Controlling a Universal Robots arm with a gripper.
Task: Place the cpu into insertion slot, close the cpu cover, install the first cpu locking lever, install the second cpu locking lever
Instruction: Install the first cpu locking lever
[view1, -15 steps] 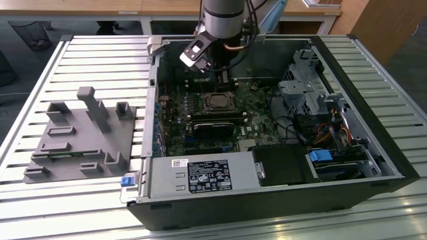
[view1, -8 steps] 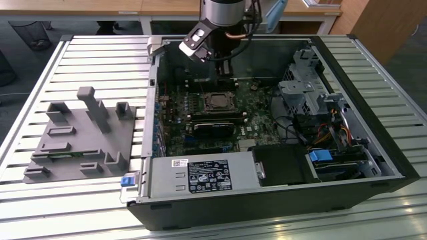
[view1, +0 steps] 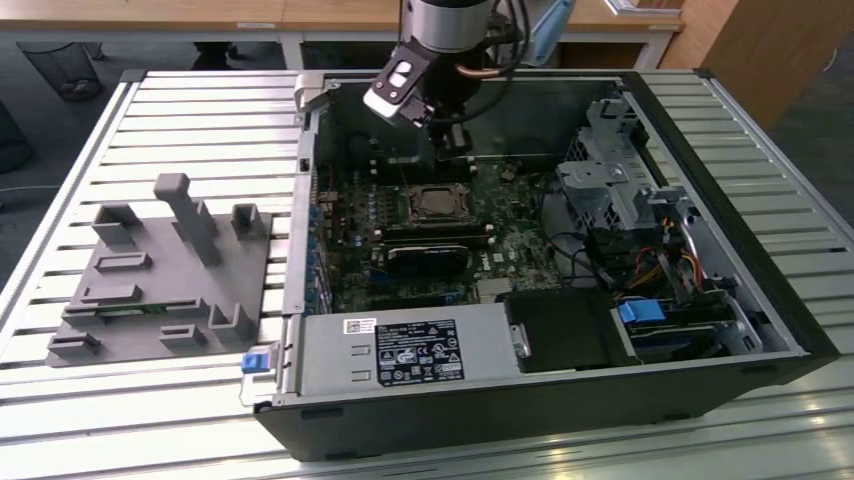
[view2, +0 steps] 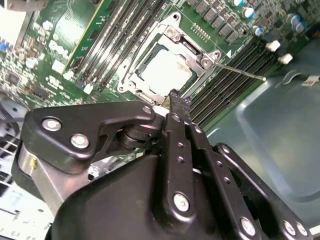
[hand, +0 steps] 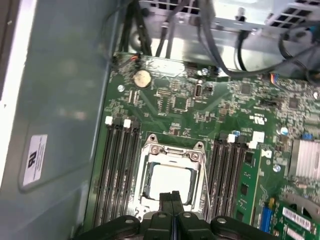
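Observation:
The cpu (view2: 167, 70) (hand: 170, 181), a pale square chip, lies in the insertion slot (view1: 434, 205) on the green board. The silvery cpu cover (view2: 196, 59) (hand: 172, 154) lies flat around the chip, which shows through its window. A thin metal locking lever (view2: 240, 70) sticks out from one socket corner over the memory slots. My gripper (view1: 454, 155) (view2: 177, 101) (hand: 171, 196) hangs just above the socket's edge, on the side toward the case's back wall in the exterior view. Its black fingers are shut together with nothing between them.
The open computer case (view1: 747, 250) rests on a slatted metal table. A silver-grey power supply box (view1: 400, 352) fills the case's near side, and a long black module (view1: 427, 255) lies just in front of the socket. Drive cages and cables (view1: 621, 185) crowd the exterior view's right. A grey fixture (view1: 160, 270) stands outside on the exterior view's left.

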